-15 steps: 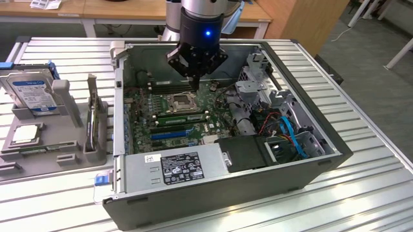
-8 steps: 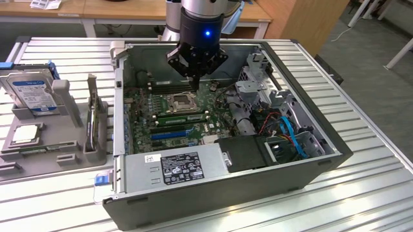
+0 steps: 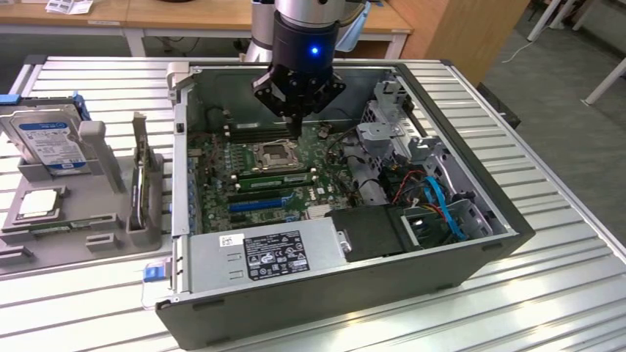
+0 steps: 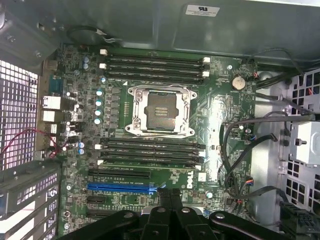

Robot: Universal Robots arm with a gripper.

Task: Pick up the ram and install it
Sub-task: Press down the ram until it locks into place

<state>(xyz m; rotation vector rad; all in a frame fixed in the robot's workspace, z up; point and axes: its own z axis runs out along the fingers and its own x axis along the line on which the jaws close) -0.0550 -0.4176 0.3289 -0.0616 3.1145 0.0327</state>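
Note:
The ram (image 3: 67, 224), a thin green stick, lies flat in the grey holder tray (image 3: 20, 257) at the exterior view's left, outside the computer case. My gripper (image 3: 296, 129) hangs high over the open case (image 3: 342, 293), well above the motherboard (image 4: 215, 125) and its CPU socket (image 4: 160, 111). Its fingers (image 4: 170, 207) are shut together with nothing between them. A long green strip (image 3: 277, 176) runs along the memory slots (image 4: 150, 152) on the near side of the socket. Whether it is a seated stick I cannot tell.
A hard drive (image 3: 47, 139) and an upright card (image 3: 145, 180) stand in the tray, with a square silver chip (image 3: 37, 203) beside them. Inside the case are a power supply (image 3: 274, 253), cables (image 3: 440, 205) and a drive cage (image 3: 382, 110).

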